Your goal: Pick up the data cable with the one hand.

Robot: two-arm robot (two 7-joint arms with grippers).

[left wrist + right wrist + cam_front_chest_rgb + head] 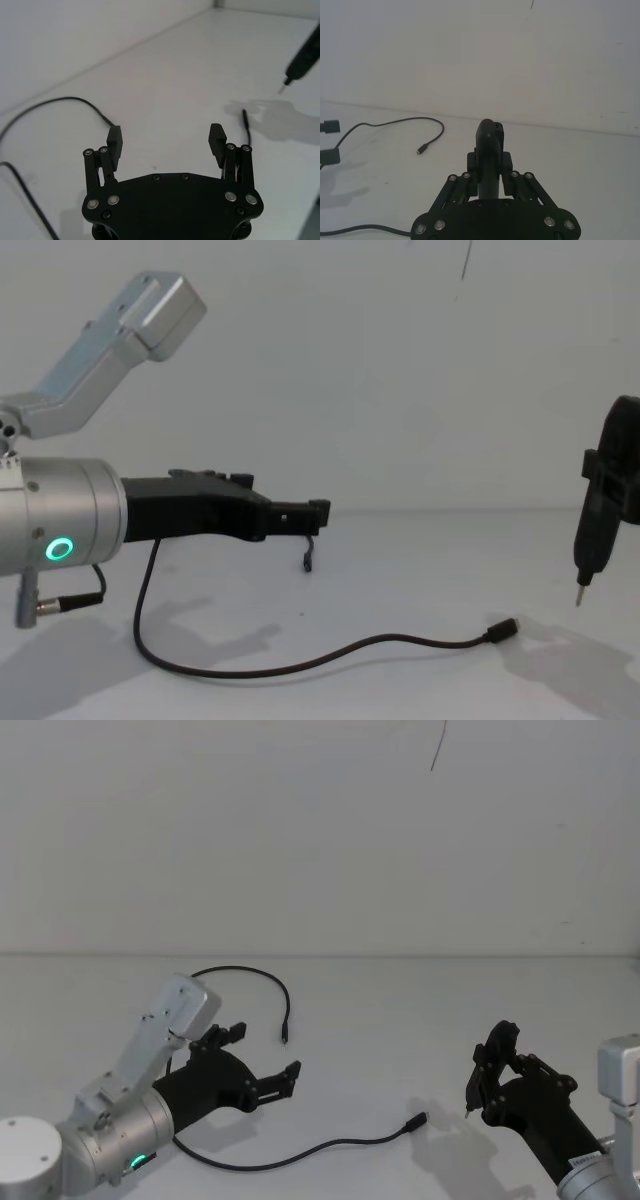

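The data cable (300, 1155) is a thin black lead lying loose on the white table. One plug (415, 1123) rests at the front centre. The other plug (284, 1038) ends an arc farther back. My left gripper (266, 1050) hovers open above the table between the two runs of cable, with nothing in its fingers. In the left wrist view the gripper (166, 134) has the cable's arc (75, 99) beyond one finger and a plug end (246, 120) beyond the other. The chest view shows the cable (350, 648) passing below the left arm. My right gripper (490, 1065) is at the right.
The right gripper is shut on a black pen-shaped tool (598, 520) with a thin metal tip, held off the table right of the front plug (503, 628). A short lead with a silver plug (60, 605) hangs at the left wrist. A white wall (320, 840) closes the back.
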